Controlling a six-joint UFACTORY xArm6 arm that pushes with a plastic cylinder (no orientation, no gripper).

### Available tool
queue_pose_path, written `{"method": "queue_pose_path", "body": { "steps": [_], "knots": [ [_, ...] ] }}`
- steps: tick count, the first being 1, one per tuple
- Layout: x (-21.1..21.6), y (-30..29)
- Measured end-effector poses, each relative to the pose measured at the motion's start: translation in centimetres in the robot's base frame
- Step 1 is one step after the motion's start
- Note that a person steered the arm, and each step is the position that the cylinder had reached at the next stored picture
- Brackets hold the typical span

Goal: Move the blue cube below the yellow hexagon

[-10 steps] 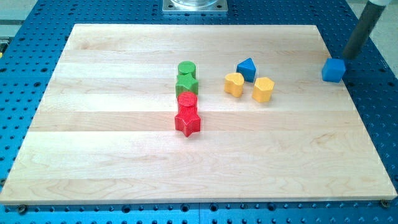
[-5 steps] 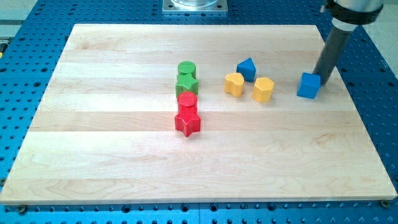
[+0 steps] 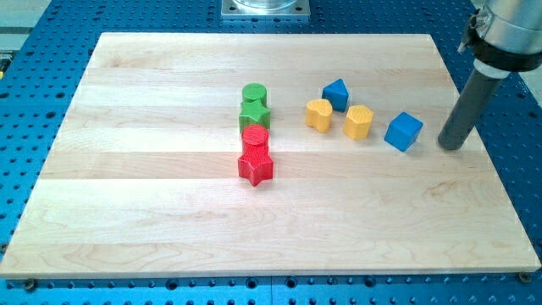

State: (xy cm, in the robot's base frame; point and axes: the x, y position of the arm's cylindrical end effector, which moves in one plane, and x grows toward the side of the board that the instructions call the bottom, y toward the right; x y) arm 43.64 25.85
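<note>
**Blue cube, short of its slot below the yellow hexagon**

Cube (image 3: 404, 131): blue, solid, matte faces, sitting flat on the desk (image 3: 169, 220) but turned so a corner faces the view's bottom. It lies just right of the yellow hexagon (image 3: 358, 122), close but not touching, and only slightly lower in the view. Judged against the task, it is beside the hexagon, not yet under it.

Tip (image 3: 451, 146): lower end of the dark rod, down at desk level, to the view's right of the cube with a clear gap between them. No gripper is fitted, so there is nothing to report as released or clenched; the rod only pushes. Its place on the cube's right side suits a leftward shove, but to send the cube toward the view's bottom the tip would likely need to come round above it.

Hexagon: yellow, upright, in a loose cluster with a second yellow block (image 3: 318, 114) of rounded shape to its left and a blue block (image 3: 336, 94), shape unclear, above. A careless push could knock this cluster.

Other stock: green pair (image 3: 253, 106) and red pair (image 3: 255, 155) in a column near mid-desk, well apart from the work.
</note>
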Motion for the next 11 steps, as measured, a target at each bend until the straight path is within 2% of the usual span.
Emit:
{"method": "queue_pose_path", "body": {
  "steps": [1, 2, 4, 5, 6, 8, 9, 11],
  "knots": [
    [-3.4, -3.0],
    [-4.1, -5.9],
    [1.1, -5.2],
    [0.6, -3.2],
    [1.9, -3.0],
    [2.9, -7.9],
    [3.0, -8.4],
    [7.5, -6.6]
  ]
}}
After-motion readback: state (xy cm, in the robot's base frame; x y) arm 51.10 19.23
